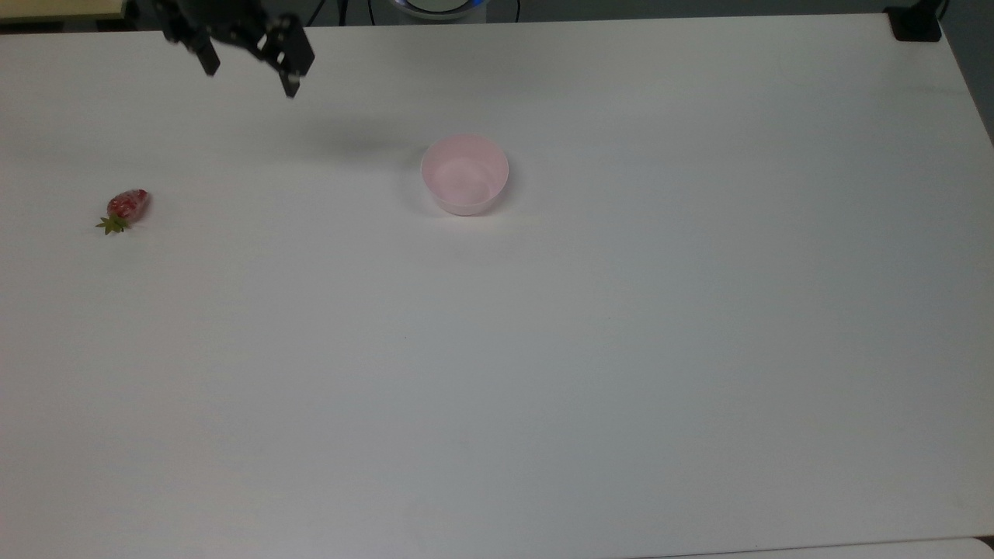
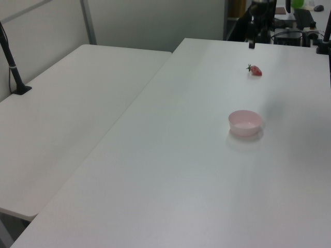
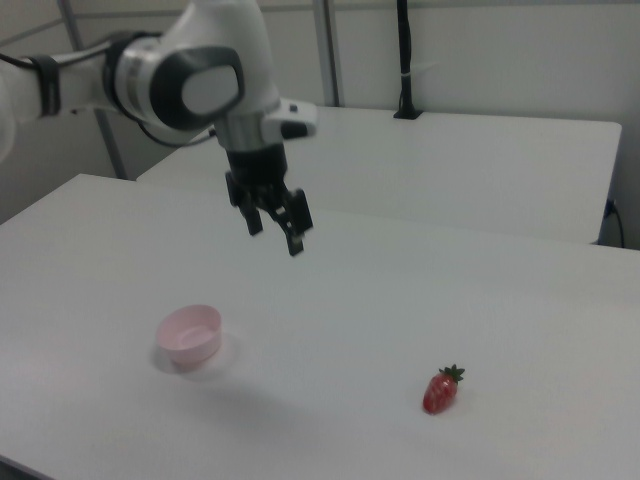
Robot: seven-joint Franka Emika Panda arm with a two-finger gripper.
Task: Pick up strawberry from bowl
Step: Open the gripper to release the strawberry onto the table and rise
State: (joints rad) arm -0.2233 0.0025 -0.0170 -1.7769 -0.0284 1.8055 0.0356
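The strawberry lies on its side on the white table, far to the top view's left of the bowl; it is also in the left view and the right view. The pale pink bowl stands with nothing in it. My gripper hangs open and holds nothing, high above the table near the top view's upper left edge, well apart from both strawberry and bowl.
A second white table stands alongside in the left view's left, with a black post on it. Black cables and a mount sit at the table's far edge in the top view.
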